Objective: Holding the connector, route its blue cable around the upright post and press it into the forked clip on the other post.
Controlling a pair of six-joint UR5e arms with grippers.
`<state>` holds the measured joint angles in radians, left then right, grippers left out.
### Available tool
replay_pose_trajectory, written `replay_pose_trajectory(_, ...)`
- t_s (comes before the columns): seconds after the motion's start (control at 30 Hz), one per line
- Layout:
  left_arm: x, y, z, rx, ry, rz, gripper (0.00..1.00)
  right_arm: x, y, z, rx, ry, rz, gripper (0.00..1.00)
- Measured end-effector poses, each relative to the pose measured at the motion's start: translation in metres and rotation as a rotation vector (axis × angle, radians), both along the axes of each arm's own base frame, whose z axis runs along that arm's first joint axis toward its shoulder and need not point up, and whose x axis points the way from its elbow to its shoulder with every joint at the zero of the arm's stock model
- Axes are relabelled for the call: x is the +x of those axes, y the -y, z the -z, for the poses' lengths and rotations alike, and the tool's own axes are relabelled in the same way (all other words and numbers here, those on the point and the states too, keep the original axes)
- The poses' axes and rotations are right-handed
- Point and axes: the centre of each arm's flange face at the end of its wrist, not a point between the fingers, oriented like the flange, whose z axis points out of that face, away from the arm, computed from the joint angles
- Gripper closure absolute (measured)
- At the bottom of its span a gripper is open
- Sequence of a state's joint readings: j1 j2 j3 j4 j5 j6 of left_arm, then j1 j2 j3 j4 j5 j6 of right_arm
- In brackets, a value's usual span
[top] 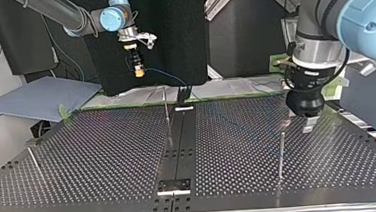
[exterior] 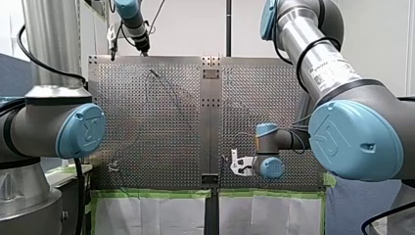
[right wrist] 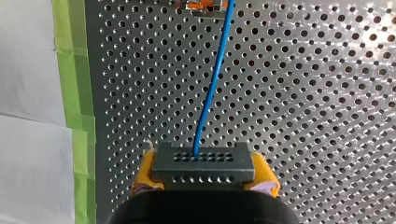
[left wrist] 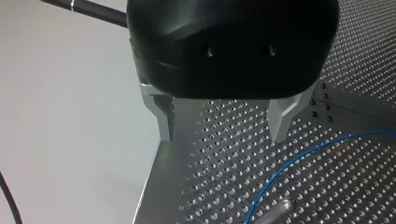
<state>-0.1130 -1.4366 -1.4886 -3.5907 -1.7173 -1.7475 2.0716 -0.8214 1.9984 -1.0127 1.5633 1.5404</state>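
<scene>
The connector was seen as a dark, flat rectangular block with two rows of small round holes in its face. A thin blue cable was fed out of one hole in the row farther from the wrist, near the middle. The block was clamped crosswise between the yellow pads of my right gripper, one pad pressed on each short end, with the holed face turned away from the wrist. From there the cable was carried straight ahead of the gripper, over the perforated table, to an orange and metal fitting well ahead of the pads. A strip of green tape was laid along the table's edge beside the gripper.

My left gripper was spread wide well above the table, its metal fingers set well apart with nothing between them. A curve of the blue cable hung above the table ahead of one finger, apart from it, and the end of a metal post was seen near that curve
</scene>
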Motion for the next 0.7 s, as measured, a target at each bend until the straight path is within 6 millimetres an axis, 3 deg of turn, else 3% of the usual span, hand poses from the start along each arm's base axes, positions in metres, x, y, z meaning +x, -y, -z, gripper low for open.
replay_pose_trajectory(0.7,0.015,0.000,0.015,0.009,-0.030,-0.015,0.02,0.002,0.000,-0.001,-0.005,0.011,-0.012,0.98)
